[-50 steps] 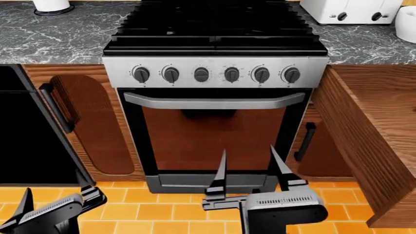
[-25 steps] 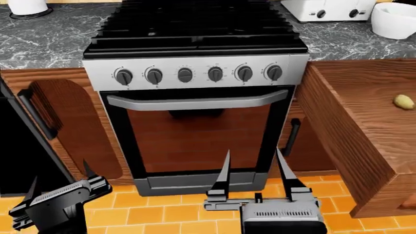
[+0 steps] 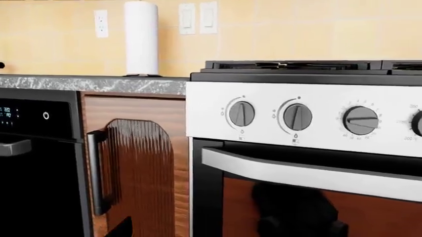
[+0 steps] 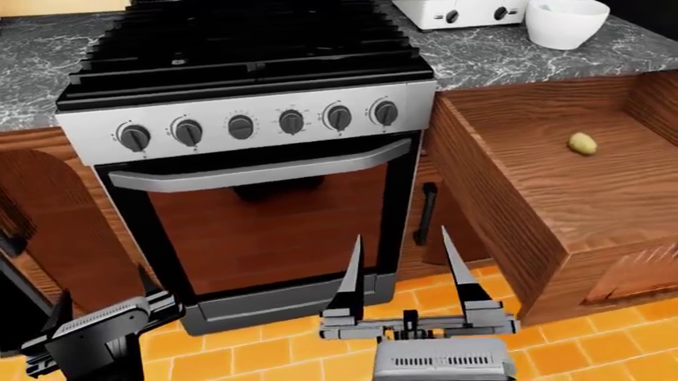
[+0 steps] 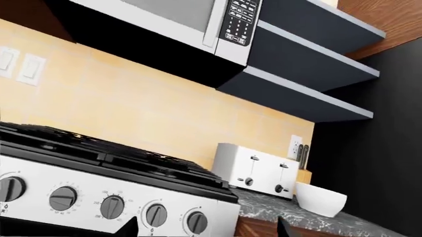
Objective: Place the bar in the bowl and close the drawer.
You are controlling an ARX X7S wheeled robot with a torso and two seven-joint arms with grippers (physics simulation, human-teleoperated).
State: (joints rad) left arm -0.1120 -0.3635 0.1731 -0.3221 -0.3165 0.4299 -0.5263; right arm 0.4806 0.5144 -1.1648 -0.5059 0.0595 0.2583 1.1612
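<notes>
The right gripper (image 4: 404, 270) hangs spread and empty, the bar (image 4: 582, 143) far off to its right inside the drawer (image 4: 551, 198); reaching blindly risks clipping the drawer wall

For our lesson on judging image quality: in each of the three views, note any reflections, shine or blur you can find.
Head view: everything sharp; oven door glass carries a dark reflection. Left wrist view: crisp too, the oven door mirrors a dark shape; the handle shines pale. Right wrist view: no blur; the bowl has soft shading.
</notes>
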